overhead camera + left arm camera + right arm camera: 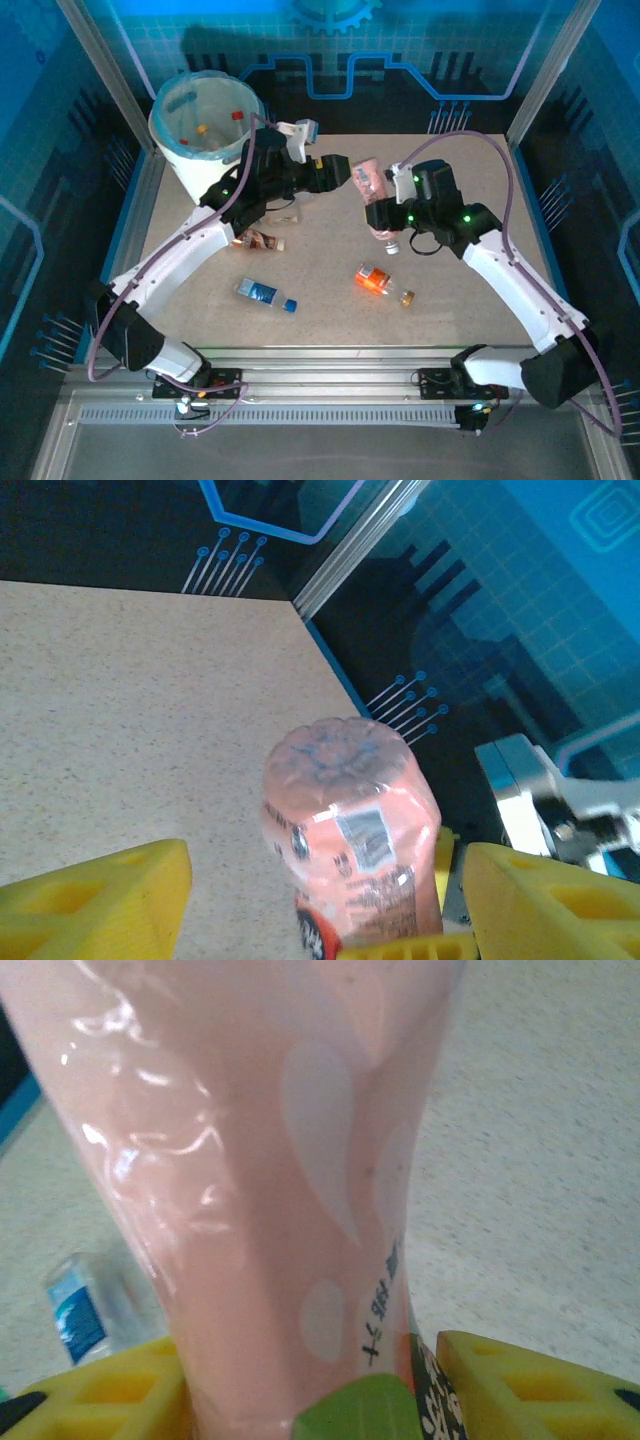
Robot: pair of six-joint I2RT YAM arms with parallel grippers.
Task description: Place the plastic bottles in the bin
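Right gripper (378, 213) is clamped on a pink-labelled bottle (369, 181); in the right wrist view its yellow fingers (535, 1385) press against both sides of the bottle's body. The bottle is held tilted over the middle of the table (330, 325), with its ribbed base pointing up and away and its white cap end lower, toward the near side. Left gripper (325, 858) faces the bottle's base with its jaws spread wide. One yellow finger stands on each side of the base, with a gap between each finger and the plastic.

Four more bottles lie on their sides on the tabletop, a clear one among them beneath the left gripper. An orange-labelled bottle (377, 281) lies just in front of the held one. A blue-labelled bottle (263, 293) lies to its left, near the front. A reddish-brown-labelled bottle (263, 240) lies partly under the left arm.

At the far left corner of the table stands the bin (183, 165), upright, with several bottles already lying inside it. Blue patterned walls enclose the workspace.
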